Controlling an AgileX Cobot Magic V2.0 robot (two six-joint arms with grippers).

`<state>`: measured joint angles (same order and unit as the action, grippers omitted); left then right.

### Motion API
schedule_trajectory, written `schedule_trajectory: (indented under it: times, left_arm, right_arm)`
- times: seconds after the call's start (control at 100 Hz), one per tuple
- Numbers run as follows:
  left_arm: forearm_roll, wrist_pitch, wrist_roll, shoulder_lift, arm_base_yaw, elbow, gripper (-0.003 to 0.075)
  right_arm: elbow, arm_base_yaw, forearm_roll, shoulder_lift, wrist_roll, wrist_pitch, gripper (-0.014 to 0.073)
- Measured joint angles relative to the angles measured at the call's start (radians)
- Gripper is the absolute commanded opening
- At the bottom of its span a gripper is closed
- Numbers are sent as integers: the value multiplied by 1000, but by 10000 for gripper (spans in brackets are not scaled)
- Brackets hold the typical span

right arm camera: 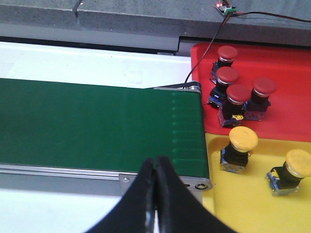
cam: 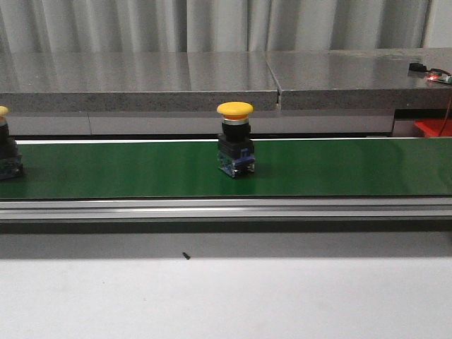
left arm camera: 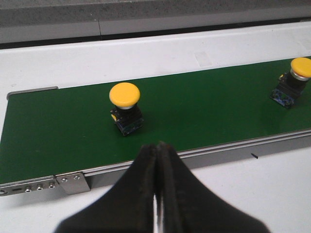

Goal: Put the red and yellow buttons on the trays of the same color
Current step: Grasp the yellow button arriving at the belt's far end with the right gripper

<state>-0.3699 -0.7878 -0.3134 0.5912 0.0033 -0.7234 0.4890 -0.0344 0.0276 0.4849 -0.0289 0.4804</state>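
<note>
- Standing upright on the green belt: two yellow buttons, well apart.
- Both arms' fingers pressed together, empty.
- Red tray holds four red buttons; yellow tray holds two yellow.

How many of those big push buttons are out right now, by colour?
Yellow buttons: 4, two on the green belt and two on the yellow tray
Red buttons: 4, all on the red tray
Total: 8
</note>
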Motion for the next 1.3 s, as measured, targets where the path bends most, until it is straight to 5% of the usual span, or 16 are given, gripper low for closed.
schedule_trajectory:
  times: [0.3,0.67,0.76,1.02,1.3]
  left_arm:
    - [6,-6,8,-64,0,33,-20]
    - [-2,-12,8,-64,0,33,-20]
    - [-1,-13,8,-64,0,33,-20]
    - [-1,-14,8,-64,0,33,-20]
    - [-1,-14,8,-64,0,33,-20]
  right_arm:
    - [4,0,0,0,0,-27,-67]
    - [211,27,11,214,0,132,-48]
    - [279,64,11,295,0,176,45]
    - [440,171,34,540,0,231,495]
    - [591,233,60,810,-42,330,519]
